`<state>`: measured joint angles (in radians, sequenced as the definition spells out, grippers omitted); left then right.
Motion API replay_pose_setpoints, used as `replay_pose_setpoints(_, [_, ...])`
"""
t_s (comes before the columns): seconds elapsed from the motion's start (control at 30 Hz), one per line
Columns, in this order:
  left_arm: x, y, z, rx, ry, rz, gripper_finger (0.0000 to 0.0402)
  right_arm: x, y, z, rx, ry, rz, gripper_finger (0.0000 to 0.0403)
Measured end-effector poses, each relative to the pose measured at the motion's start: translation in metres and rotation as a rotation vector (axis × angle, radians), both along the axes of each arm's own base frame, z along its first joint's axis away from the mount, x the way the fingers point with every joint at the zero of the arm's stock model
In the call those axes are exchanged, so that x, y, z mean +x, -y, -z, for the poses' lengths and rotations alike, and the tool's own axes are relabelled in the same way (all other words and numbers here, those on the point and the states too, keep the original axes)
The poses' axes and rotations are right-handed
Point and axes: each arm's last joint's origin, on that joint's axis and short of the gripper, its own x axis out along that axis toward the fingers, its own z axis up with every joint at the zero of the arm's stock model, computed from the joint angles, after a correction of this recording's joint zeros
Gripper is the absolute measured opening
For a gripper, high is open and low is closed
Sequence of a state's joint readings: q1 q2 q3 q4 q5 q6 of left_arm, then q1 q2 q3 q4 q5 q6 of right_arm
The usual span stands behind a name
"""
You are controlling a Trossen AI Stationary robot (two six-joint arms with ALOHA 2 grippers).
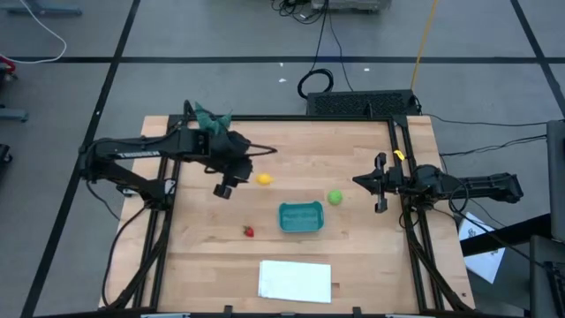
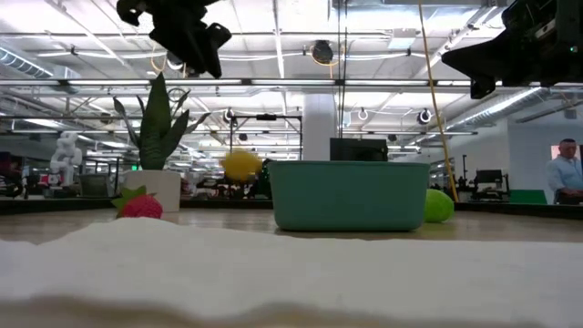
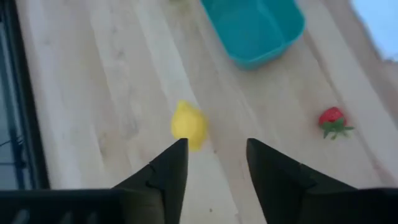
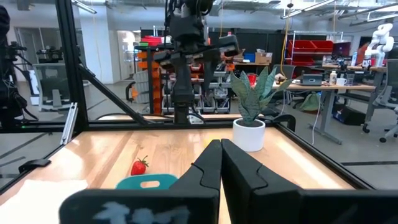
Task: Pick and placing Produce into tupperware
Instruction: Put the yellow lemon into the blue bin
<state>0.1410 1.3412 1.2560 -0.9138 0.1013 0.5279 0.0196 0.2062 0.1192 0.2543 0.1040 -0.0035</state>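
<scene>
Step in hand, as judged: release of the lemon. Left gripper (image 3: pixel 214 165) raised above the table, fingers spread apart and holding nothing, aimed past the lemon (image 3: pixel 189 124), which is in mid-air above the table just beyond the fingertips. Nothing in the tub (image 1: pixel 301 215) yet; interior bare in the left wrist view.

Strawberry (image 1: pixel 249 231) on the table to the left of the tub, well apart from it. Green ball (image 1: pixel 335 197) just beside the tub's far right corner. Lemon between the left gripper and the tub, nearer the gripper.

Right gripper (image 1: pixel 381 182) parked at the right edge of the table, raised, fingers pressed together, nothing between them. Waiting.

Next move, by guess: let the lemon land and, if it comes to rest on the table, lower the left gripper straight over the lemon, straddle it with the open fingers, close gently since the oval may roll, then lift and carry to the tub.

White sheet (image 1: pixel 295 280) at the near edge. Plant (image 2: pixel 157 137) at the far left corner.

No brands, labels or writing legible anywhere except "TROSSEN" on the left arm.
</scene>
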Motion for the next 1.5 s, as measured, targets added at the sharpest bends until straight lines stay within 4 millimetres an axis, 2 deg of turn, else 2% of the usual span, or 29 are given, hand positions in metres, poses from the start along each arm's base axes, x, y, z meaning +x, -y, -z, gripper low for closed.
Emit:
replay_pose_setpoints(0.2, [-0.001,0.0,-0.002,-0.026,0.015,0.009,0.012,0.0,0.0,0.0,0.0,0.004,0.0,0.0])
replay_pose_setpoints(0.4, [0.0,0.0,-0.003,-0.018,0.025,0.018,0.0095,0.0,0.0,-0.001,0.0,0.009,0.0,0.0])
replay_pose_setpoints(0.83, [0.003,-0.001,-0.005,-0.015,0.063,-0.005,0.0092,0.0,0.0,-0.001,0.0,0.01,0.0,0.0])
replay_pose_setpoints(1.03, [0.004,-0.008,-0.006,-0.004,0.084,-0.1,0.0092,0.0,0.0,-0.001,0.0,0.01,0.0,0.0])
replay_pose_setpoints(1.5, [0.003,-0.011,-0.006,-0.006,0.084,-0.106,0.0093,0.0,0.0,-0.001,0.0,0.01,0.0,0.0])
